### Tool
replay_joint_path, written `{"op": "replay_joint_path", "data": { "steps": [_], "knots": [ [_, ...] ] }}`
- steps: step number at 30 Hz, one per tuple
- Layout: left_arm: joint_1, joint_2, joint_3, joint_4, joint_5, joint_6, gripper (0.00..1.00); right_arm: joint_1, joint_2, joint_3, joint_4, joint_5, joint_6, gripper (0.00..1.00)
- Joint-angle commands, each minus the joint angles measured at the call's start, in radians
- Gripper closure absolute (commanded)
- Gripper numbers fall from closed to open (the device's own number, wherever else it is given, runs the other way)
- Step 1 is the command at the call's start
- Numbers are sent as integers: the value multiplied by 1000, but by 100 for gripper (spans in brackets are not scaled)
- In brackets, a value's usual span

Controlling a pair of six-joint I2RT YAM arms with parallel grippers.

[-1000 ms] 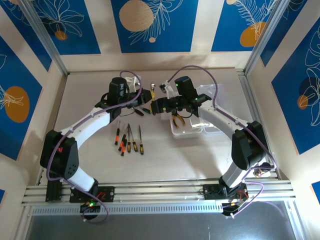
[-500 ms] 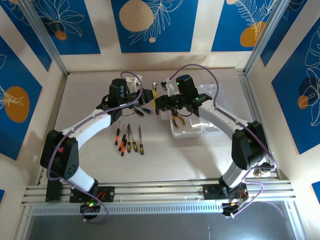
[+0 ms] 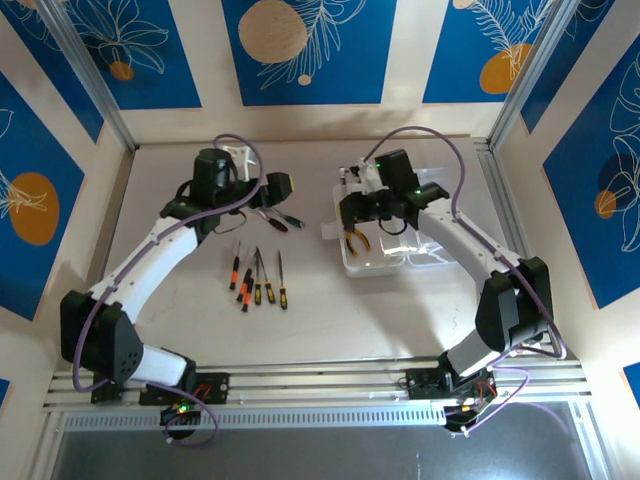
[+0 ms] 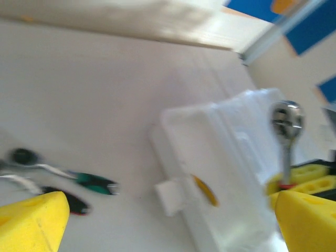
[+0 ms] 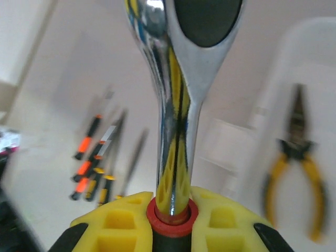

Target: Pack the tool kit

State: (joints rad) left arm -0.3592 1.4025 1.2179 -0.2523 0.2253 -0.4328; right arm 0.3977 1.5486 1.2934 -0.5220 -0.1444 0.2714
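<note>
Nearest, the screwdrivers (image 3: 258, 280) lie side by side on the tabletop (image 3: 330, 320), their long axes running near to far. Beyond them, the pliers (image 5: 297, 157) rest inside the clear case (image 3: 385, 268). The right end effector (image 5: 172, 210) pinches the wrench (image 5: 173, 105) at its red-ringed end, with the shaft straight out and the head foremost. The left end effector (image 4: 168, 210) is spread wide.

Wrench (image 5: 173, 105) head cut off at top edge, its handle hidden between my right fingers (image 5: 94, 223); screwdrivers (image 5: 94, 168), pliers (image 5: 296, 157) blurred.
</note>
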Motion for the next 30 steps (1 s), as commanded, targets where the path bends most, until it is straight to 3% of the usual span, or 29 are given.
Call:
{"op": "replay_joint_path", "data": {
  "steps": [1, 8, 19, 26, 30],
  "knots": [
    [34, 4, 19, -233, -206, 135, 1, -54, -1, 14, -177, 148, -54, 100],
    [61, 4, -84, -226, -197, 114, 1, -146, 89, 44, -299, 235, -19, 100],
    [63, 30, -107, -190, -162, 98, 0, -146, 204, 140, -384, 418, 35, 100],
    [63, 41, -116, -180, -156, 94, 1, -110, 225, 167, -407, 571, 48, 92],
    [65, 47, -115, -176, -152, 93, 1, -96, 244, 179, -417, 606, 49, 81]
  ]
}}
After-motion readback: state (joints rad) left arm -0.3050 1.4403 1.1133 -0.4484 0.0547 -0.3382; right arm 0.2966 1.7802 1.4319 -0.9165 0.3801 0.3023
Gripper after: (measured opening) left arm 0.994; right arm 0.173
